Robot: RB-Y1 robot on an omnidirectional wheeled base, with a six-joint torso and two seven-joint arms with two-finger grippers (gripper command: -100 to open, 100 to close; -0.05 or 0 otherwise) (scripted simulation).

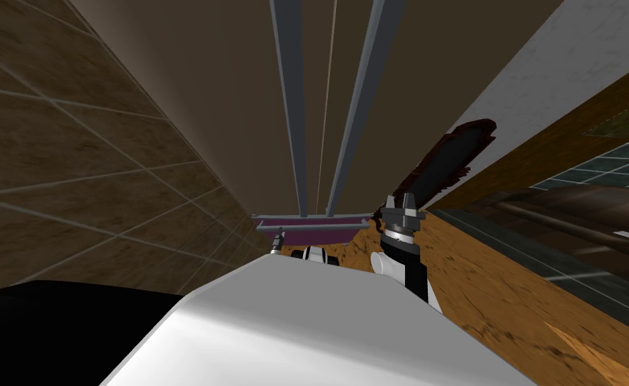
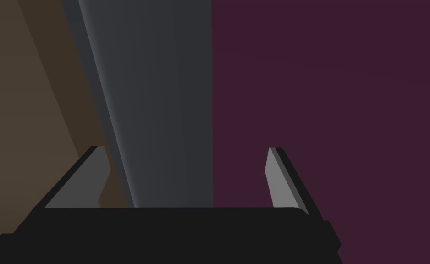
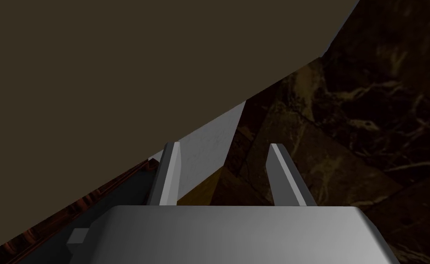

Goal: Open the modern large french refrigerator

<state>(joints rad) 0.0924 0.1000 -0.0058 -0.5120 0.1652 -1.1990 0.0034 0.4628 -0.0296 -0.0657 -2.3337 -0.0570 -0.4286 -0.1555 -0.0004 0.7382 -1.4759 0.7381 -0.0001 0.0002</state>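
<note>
Left pincer (image 2: 185, 149) spread at refrigerator (image 1: 310, 100) handle (image 2: 163, 114).
Grey handle sits within the gap, seemingly untouched; right pincer (image 3: 224, 144) likewise spread, at 3 o'clock of it.

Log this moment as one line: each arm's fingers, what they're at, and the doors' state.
left gripper: fingers open, grey handle bar between them, not gripped | right gripper: fingers open, holding nothing | refrigerator: doors look shut

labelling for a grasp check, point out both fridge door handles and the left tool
left door handle (image 1: 293, 100), head view, mid bar
right door handle (image 1: 363, 100), head view, mid bar
left tool (image 2: 185, 149), left wrist view, between fingertips
</note>
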